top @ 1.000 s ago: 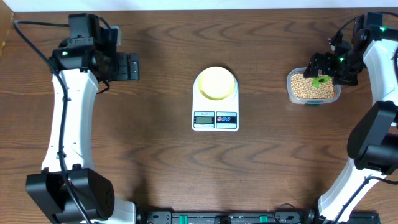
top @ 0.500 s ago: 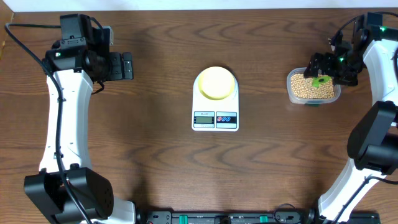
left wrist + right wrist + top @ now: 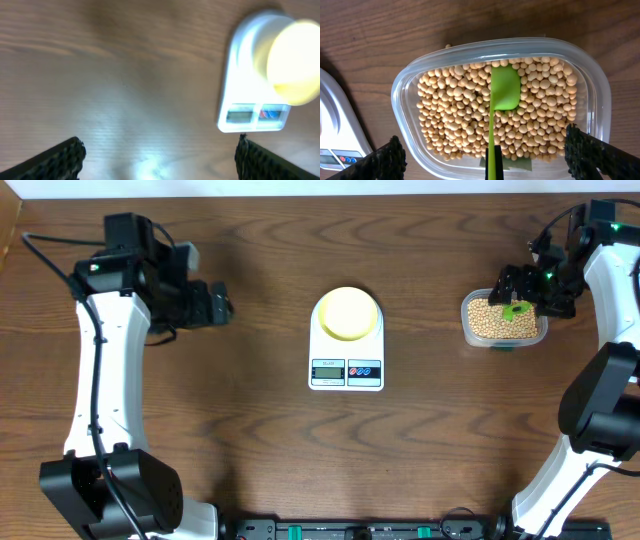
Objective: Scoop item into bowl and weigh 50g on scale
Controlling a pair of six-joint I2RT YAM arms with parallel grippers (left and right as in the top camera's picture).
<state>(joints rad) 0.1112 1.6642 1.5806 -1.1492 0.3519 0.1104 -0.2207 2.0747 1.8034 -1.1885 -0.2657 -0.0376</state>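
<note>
Left jaws: stood wide apart with nothing between them; their dark fingertips (image 3: 64,156) framed only bare wood in the blurred left wrist view.
Left arm (image 3: 100,350): hung over the table to the left of the scale, well apart from it, with the jaws turned toward the scale.
Right jaws: also stood wide, the fingertips (image 3: 387,161) spread above the tub and closed on nothing.
Green scoop (image 3: 505,89): its flat head lay on the beans near the middle of the tub. Its thin handle ran back between the open jaws and out of the right wrist view. I could not tell whether the handle touched the gripper.
Soybeans (image 3: 450,115): small, round and tan, heaped inside the tub.
Tub (image 3: 400,100): a clear plastic rounded rectangle, set on the table to the right of the scale and apart from it.
Bowl (image 3: 347,313): pale yellow and round, sat upright on the scale's platform.
Scale (image 3: 346,352): white, lay flat in the middle of the table, with its display (image 3: 327,369) and red and blue buttons (image 3: 364,369) at the end nearer the arm bases; the reading was too small to make out.
Table (image 3: 250,440): dark wood with a strong grain.
</note>
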